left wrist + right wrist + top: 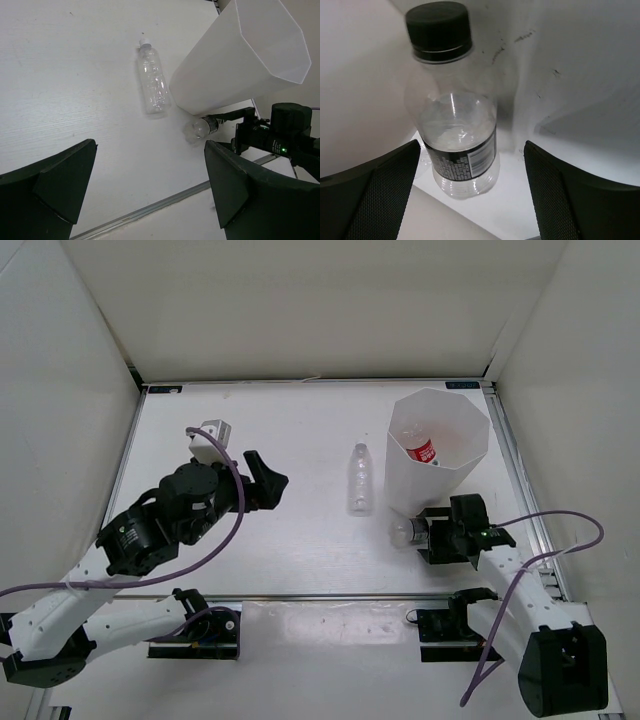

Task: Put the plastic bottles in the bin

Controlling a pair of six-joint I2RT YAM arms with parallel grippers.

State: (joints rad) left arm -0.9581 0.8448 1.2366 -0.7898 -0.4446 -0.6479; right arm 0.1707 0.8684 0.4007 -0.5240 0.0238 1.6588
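Observation:
The white bin [438, 445] stands at the back right, and the red-capped bottle [422, 452] lies inside it. The nearly plain bottle [360, 478] lies on the table left of the bin and also shows in the left wrist view [152, 80]. The black-capped bottle [403, 531] lies at the foot of the bin. My right gripper [428, 535] is open, and the black-capped bottle [455, 125] lies between its fingers with a gap on each side. My left gripper [265, 480] is open and empty, left of the plain bottle. The blue-white labelled bottle is out of view.
White walls close the table in at the left, back and right. A metal rail [330, 596] runs along the near edge. The bin [240, 55] stands close to the right wall. A purple cable [560, 530] loops beside the right arm.

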